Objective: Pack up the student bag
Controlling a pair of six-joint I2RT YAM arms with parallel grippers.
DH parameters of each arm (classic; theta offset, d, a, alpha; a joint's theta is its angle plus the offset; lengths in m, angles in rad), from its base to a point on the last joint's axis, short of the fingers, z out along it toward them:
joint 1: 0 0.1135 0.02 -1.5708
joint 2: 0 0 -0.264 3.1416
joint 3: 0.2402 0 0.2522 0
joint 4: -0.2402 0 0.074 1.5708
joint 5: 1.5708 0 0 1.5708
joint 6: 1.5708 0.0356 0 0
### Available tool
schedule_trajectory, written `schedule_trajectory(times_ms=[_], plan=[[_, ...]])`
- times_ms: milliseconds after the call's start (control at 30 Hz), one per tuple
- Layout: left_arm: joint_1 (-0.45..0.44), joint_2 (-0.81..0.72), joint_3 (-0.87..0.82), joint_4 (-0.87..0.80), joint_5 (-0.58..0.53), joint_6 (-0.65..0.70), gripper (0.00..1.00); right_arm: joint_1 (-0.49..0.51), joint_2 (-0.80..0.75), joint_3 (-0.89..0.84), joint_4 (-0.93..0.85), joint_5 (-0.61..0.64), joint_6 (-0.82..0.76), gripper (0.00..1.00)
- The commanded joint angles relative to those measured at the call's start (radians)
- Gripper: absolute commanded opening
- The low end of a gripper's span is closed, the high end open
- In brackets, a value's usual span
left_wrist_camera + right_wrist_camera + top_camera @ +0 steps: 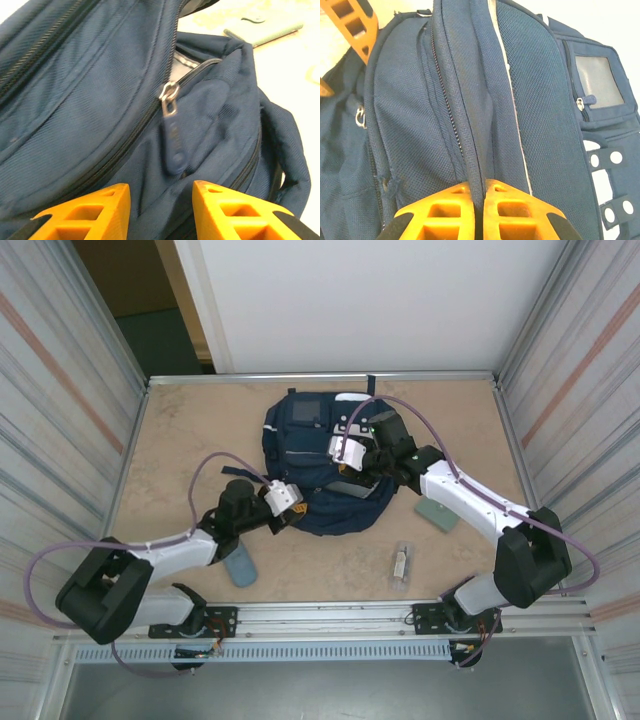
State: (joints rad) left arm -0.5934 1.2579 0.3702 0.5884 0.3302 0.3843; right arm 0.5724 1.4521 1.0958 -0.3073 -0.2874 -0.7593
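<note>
The student bag, navy with a small clear window, lies in the middle of the table. My left gripper is open at the bag's near left edge. A blue zipper pull on a metal ring hangs just ahead of the gap between its orange fingers, untouched. My right gripper is shut on a raised navy fabric ridge beside a zipper line, over the bag's right side. One left finger shows at the top left of the right wrist view.
A pale green flat case lies right of the bag, also seen as the green case. A blue cylinder lies by the left arm. A small clear packet rests near the front rail. Striped walls close both sides.
</note>
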Motion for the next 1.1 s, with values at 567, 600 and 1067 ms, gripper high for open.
schedule_trajectory(times_ms=[567, 600, 1067], plan=[[-0.094, 0.058, 0.054, 0.057, 0.053, -0.077, 0.31, 0.029, -0.020, 0.037, 0.028, -0.050, 0.051, 0.04], [-0.099, 0.046, 0.050, 0.060, 0.051, -0.094, 0.31, 0.032, -0.016, 0.048, 0.016, -0.045, 0.055, 0.04], [-0.158, 0.137, 0.128, 0.061, -0.138, -0.251, 0.35, 0.069, 0.028, 0.076, -0.007, 0.025, 0.088, 0.03]])
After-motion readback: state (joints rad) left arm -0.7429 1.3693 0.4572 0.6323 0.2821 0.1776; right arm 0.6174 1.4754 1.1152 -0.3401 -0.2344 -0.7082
